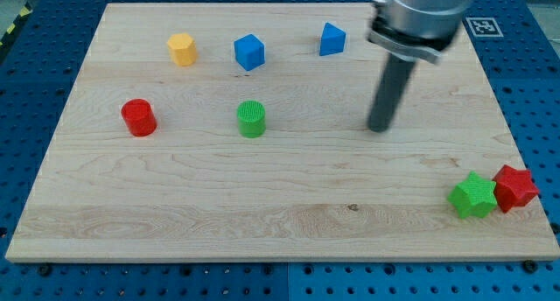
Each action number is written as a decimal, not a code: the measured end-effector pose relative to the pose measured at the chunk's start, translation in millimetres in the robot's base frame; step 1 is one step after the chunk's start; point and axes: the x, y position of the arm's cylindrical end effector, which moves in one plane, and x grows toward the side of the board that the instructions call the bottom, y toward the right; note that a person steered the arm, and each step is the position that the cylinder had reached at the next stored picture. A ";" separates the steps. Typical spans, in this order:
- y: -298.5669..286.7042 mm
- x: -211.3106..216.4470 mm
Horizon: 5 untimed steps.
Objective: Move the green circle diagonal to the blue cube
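Observation:
The green circle (251, 119) is a short green cylinder standing near the middle of the wooden board (280, 213). The blue cube (249, 52) sits above it, toward the view's top. My tip (380, 128) sweeps low over the board well to the right of the green circle, at about the same height in the view, and touches no block.
A yellow hexagonal block (182, 49) lies left of the blue cube. A second blue block (332, 39), wedge-like, lies at the top right. A red cylinder (138, 117) stands at the left. A green star (473, 196) and a red star (514, 187) touch at the bottom right.

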 end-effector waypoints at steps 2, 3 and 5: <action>-174.8 -22.7; -201.6 -4.2; -25.6 44.9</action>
